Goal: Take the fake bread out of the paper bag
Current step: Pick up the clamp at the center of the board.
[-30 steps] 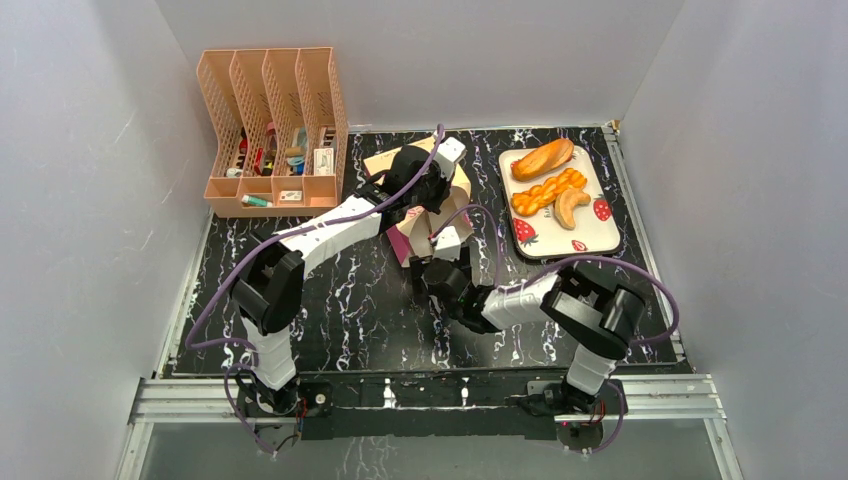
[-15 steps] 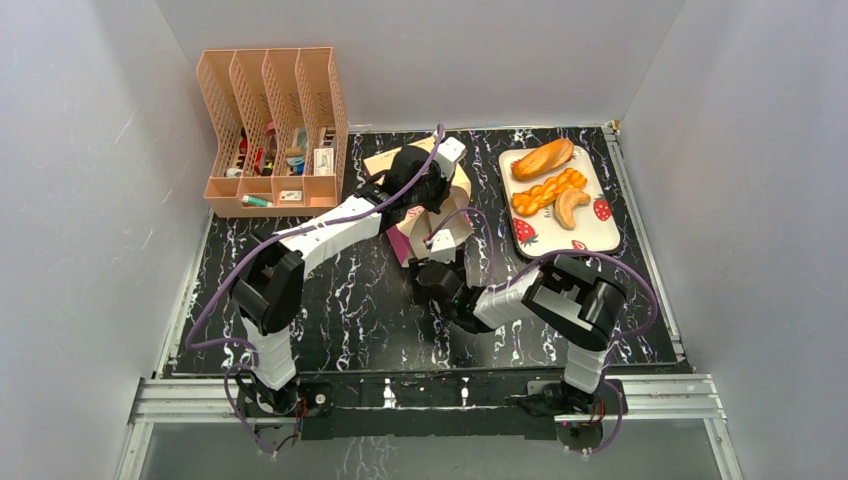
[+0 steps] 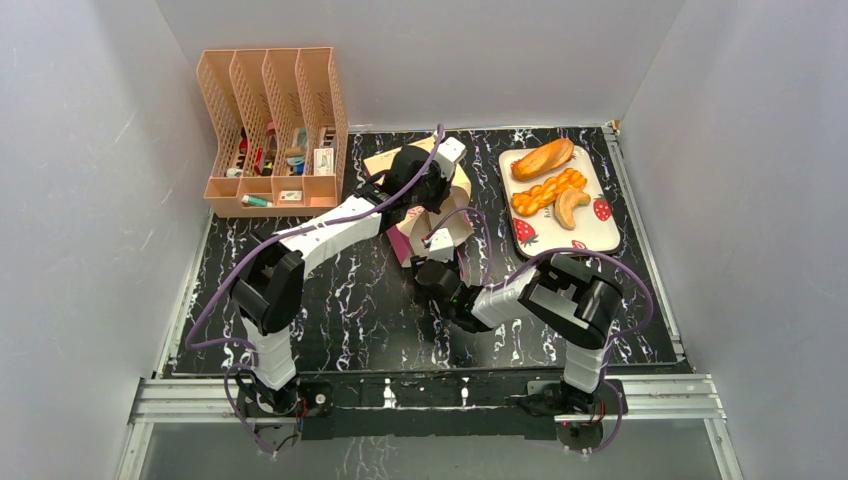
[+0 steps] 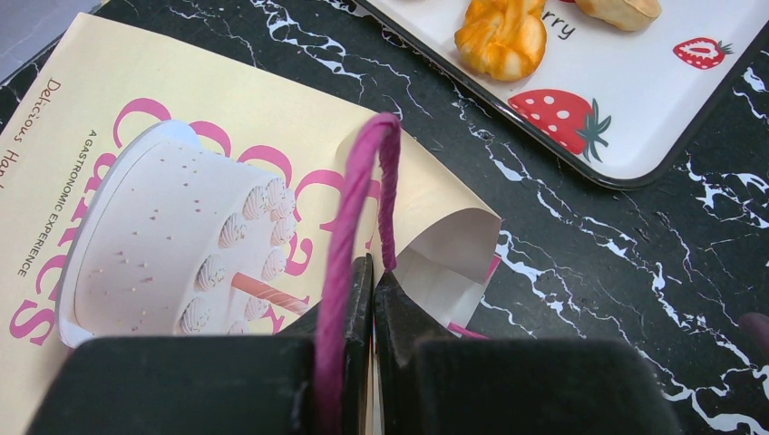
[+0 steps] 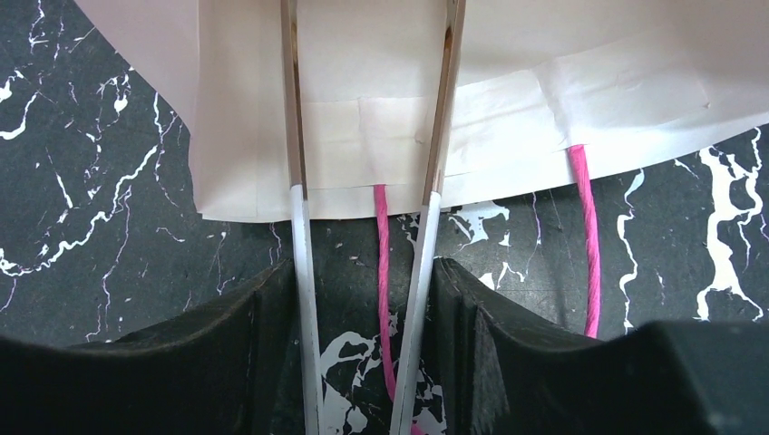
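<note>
The paper bag (image 3: pixel 382 163) lies on its side at the back middle of the table; the left wrist view shows its cream side with a cake print (image 4: pixel 181 181). My left gripper (image 3: pixel 425 195) (image 4: pixel 374 272) is shut on one of the bag's pink string handles. My right gripper (image 3: pixel 432 262) (image 5: pixel 361 267) is closing on thin metal tongs (image 5: pixel 299 181) whose two blades reach into the bag's open mouth (image 5: pixel 544 109). Any bread inside the bag is hidden.
A white strawberry tray (image 3: pixel 600 235) at the back right holds three fake breads: a loaf (image 3: pixel 542 158), a braid (image 3: pixel 548 190), a croissant (image 3: pixel 570 207). A peach file rack (image 3: pixel 275 130) stands at the back left. One pink handle lies on the black marble table.
My right arm has shifted a little left and toward the bag, elbow folding in. The left arm and the bag have not moved.
</note>
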`<state>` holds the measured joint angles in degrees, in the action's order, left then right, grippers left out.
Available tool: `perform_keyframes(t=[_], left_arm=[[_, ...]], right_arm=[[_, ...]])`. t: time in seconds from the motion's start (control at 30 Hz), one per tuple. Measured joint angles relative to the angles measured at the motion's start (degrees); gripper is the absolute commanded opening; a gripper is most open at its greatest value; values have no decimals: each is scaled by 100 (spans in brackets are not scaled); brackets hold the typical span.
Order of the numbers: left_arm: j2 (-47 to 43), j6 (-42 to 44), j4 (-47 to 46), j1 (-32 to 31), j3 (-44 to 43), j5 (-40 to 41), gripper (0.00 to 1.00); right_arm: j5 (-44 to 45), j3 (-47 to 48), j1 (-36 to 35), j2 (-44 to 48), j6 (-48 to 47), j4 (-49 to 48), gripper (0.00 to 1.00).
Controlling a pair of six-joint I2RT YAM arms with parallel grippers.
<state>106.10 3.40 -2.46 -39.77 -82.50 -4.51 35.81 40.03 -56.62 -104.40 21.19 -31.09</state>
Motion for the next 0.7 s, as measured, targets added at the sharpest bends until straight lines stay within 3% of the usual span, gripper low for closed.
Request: perform_keyframes(t=[0.7], left_arm=[[-415,61,146,-11,15,22,0]], right_arm=[[-122,-20,111,846,444,782,45]])
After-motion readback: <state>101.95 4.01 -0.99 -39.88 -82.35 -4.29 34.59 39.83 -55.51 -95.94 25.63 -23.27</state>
